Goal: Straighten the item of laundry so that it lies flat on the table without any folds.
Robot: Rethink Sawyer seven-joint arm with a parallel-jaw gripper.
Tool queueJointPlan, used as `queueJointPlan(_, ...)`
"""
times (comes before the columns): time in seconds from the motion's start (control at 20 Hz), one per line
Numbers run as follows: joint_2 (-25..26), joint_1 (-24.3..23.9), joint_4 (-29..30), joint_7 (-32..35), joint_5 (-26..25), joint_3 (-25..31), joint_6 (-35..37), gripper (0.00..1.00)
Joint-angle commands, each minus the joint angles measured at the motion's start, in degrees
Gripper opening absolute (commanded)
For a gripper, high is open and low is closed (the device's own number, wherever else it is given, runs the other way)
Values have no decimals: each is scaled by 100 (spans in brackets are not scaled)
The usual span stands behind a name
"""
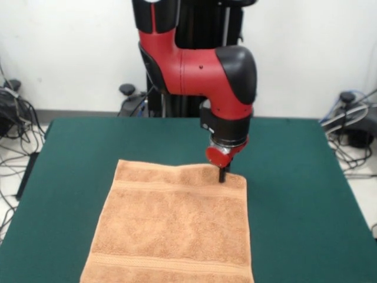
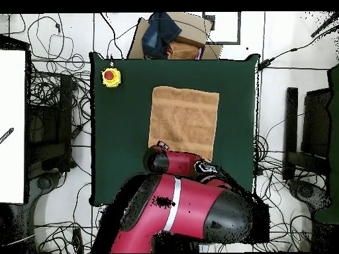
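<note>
**Towel point(image 1: 174, 227): nearly flat, gripper at its far edge**

Towel lies spread mid-table point(image 1: 294, 177), roughly square, both woven bands visible, no obvious folds. Far edge looks slightly wavy near the gripper point(image 1: 222, 175), which is down at that edge close to the corner. Can't tell if the closed fingers are pinching cloth. Judgement: mostly done; release and retract left.
</note>
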Motion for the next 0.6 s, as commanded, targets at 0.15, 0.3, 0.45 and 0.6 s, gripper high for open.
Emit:
queueJointPlan(0.15,83,114,284,1512,258,-124,577,0)
queueJointPlan(0.3,145,126,267,1502,274,-146,579,0)
queueJointPlan(0.45,118,126,337,1511,279,-157,594,0)
queueJointPlan(0.6,79,129,434,1536,273,-167,574,0)
